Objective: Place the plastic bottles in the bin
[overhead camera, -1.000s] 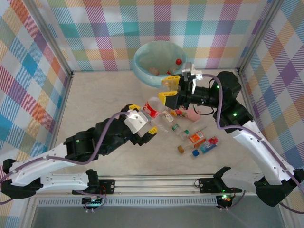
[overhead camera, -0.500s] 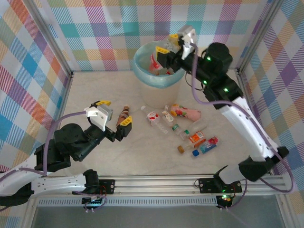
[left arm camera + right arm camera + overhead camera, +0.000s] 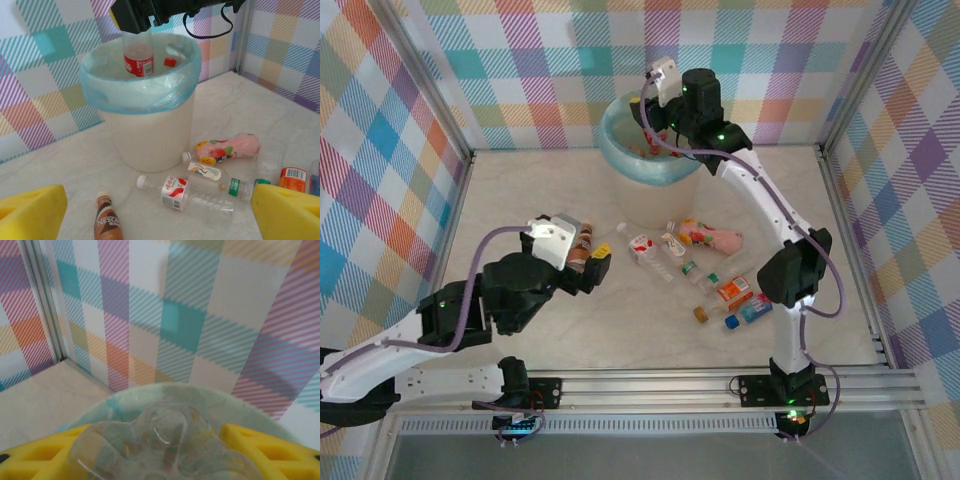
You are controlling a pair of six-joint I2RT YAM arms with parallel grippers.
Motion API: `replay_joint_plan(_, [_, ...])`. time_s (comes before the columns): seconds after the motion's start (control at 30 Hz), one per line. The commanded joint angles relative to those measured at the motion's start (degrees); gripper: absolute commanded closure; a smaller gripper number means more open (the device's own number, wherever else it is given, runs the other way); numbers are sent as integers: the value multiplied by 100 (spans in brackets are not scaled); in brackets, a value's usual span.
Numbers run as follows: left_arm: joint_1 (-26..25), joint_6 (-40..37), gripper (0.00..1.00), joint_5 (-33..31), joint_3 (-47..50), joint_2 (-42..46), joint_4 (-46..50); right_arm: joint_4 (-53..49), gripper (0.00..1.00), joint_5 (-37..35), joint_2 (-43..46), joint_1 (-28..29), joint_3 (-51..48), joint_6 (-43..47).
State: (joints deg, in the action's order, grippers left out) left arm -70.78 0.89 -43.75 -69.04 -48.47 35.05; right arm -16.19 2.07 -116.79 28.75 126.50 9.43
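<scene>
Tabletop (image 3: 520, 190): perhaps eight bottles (image 3: 642, 246), one bin (image 3: 618, 150); right end effector (image 3: 157, 450) grips red-label bottle (image 3: 138, 56); left end effector (image 3: 157, 215) wide.

My right gripper (image 3: 655, 103) has left the pile of bottles (image 3: 720, 240) — its clear red-labelled plastic bottle (image 3: 138, 56) now hangs in the round cream-white bin (image 3: 150, 137). My left gripper (image 3: 582, 256) has retreated over the brown bottle (image 3: 107, 221).

Left arm (image 3: 470, 310), right arm (image 3: 757, 197) are showing black joints, white links, green LEDs, lilac cables. Left gripper (image 3: 159, 205) fingers (image 3: 285, 212) are showing yellow.
</scene>
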Motion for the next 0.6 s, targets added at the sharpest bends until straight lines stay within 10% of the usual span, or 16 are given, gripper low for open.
replay_joint_plan(0.0, [3, 456, 6, -292, -90, -102, 239, -27, 43, 748, -141, -36, 200, -203])
replay_joint_plan(0.57, [136, 1023, 5, -486, 272, 88, 298, -339, 25, 954, -793, -151, 137, -120])
